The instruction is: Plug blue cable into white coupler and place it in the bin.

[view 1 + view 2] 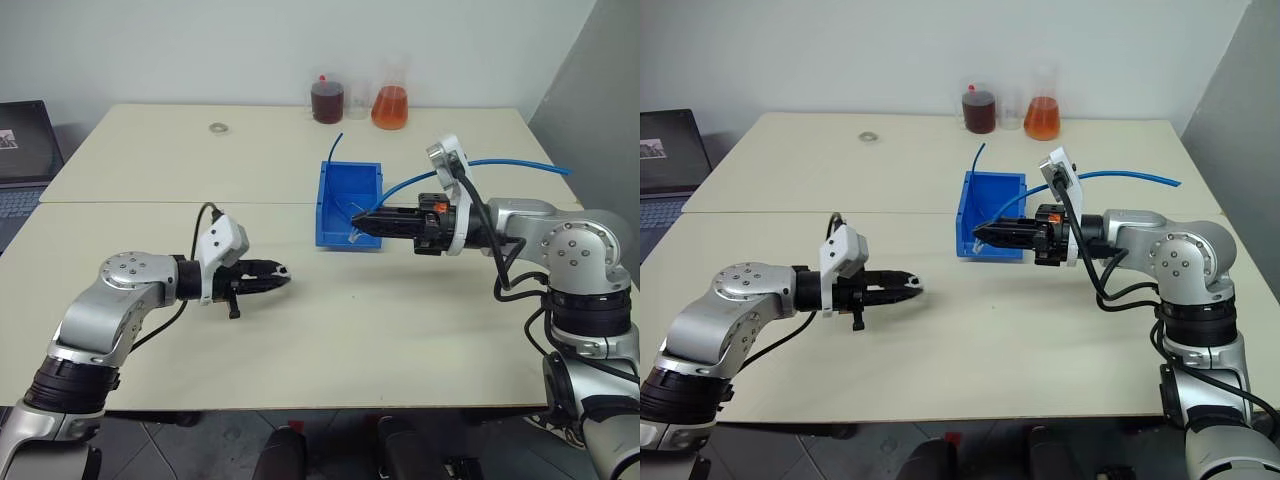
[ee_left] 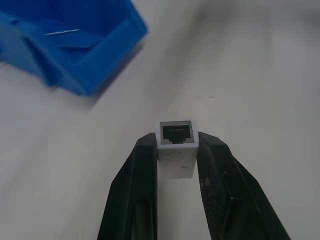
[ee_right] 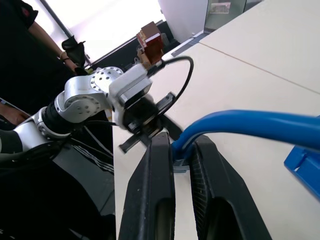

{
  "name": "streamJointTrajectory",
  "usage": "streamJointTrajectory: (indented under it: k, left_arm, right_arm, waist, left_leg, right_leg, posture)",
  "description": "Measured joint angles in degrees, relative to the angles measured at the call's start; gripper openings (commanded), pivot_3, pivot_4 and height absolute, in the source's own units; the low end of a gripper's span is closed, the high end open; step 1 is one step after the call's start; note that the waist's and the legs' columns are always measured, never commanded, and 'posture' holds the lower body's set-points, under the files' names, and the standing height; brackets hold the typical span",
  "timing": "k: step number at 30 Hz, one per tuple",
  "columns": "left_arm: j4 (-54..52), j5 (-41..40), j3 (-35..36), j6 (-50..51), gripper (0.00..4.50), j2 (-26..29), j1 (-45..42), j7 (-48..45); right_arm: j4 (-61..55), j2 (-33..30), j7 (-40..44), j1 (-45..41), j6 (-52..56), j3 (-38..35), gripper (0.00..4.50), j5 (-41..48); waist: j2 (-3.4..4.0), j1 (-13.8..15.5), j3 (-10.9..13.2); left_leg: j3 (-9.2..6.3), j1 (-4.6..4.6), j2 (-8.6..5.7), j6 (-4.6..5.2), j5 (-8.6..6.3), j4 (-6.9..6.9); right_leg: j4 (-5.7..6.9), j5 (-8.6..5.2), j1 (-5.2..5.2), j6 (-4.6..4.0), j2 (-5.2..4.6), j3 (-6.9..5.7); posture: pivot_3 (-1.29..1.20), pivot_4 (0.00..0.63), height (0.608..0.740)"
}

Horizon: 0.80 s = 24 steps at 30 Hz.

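Note:
My left gripper (image 1: 280,272) is shut on the white coupler (image 2: 176,134), a small white block whose open socket faces up toward the wrist camera. It hovers over the near table, left of the bin (image 1: 328,215), a bright-blue plastic box. My right gripper (image 1: 362,224) points left at the bin's near right corner, shut on the blue cable (image 1: 500,162). From the right gripper (image 3: 181,142) the cable arcs back to the right across the table. The two grippers face each other, well apart.
Two flasks, one dark red (image 1: 327,100) and one orange (image 1: 391,105), stand at the table's far edge. A small ring (image 1: 217,127) lies at far left and a laptop (image 1: 20,150) sits beyond the left edge. A short blue stub (image 1: 336,146) rises behind the bin. A person (image 3: 20,45) stands nearby.

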Motion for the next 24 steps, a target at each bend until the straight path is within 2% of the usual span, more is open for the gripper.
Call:
streamJointTrajectory:
  k: [5,9,13,19,24]
  left_arm:
    - [8.8,8.2,-8.6,-14.1,0.77,-5.2,-2.9,-6.8]
    - [21.0,12.5,-9.5,-26.6,0.77,-11.2,-5.8,-7.3]
    - [30.1,13.9,-9.4,-37.0,0.77,-14.5,-8.5,-7.7]
    - [36.5,14.1,-9.3,-43.6,0.77,-15.8,-10.0,-8.8]
    - [36.1,13.2,-8.4,-39.2,0.77,-16.5,-10.2,-10.2]
  right_arm:
    - [-0.6,-0.9,2.6,1.9,-5.0,4.5,0.14,-5.1]
    - [-1.3,-2.2,4.8,3.7,-10.9,8.3,0.14,-11.0]
    - [-3.6,-2.4,6.8,6.6,-16.5,11.9,0.14,-15.6]
    - [-4.3,-0.8,9.1,10.7,-26.1,18.3,0.14,-23.6]
    - [-1.0,2.4,10.3,10.4,-32.9,21.4,0.14,-28.9]
  waist:
    - [0.00,0.2,0.0]
    - [0.02,0.3,0.0]
    - [0.02,0.9,0.0]
    - [0.02,0.9,-0.1]
    - [0.01,0.9,-0.1]
  left_leg:
    - [0.03,-0.04,-0.02,0.00,0.00,0.04]
    - [0.05,-0.09,-0.02,0.00,0.00,0.05]
    - [0.03,0.01,-0.05,0.00,0.00,0.10]
    - [0.01,0.11,-0.05,0.09,0.06,0.15]
    - [-0.01,0.15,-0.06,0.15,0.10,0.17]
  right_leg:
    - [-0.05,0.02,0.01,-0.04,0.00,0.02]
    - [-0.03,0.03,-0.06,-0.06,-0.02,0.04]
    - [0.00,0.03,0.07,-0.04,-0.04,0.02]
    - [0.10,0.01,0.13,0.04,-0.01,0.04]
    - [0.19,0.00,0.15,0.09,0.00,0.03]
  posture:
    - [0.00,0.150,0.740]
    - [0.00,0.150,0.740]
    - [0.00,0.150,0.740]
    - [0.00,0.150,0.740]
    - [0.00,0.150,0.740]
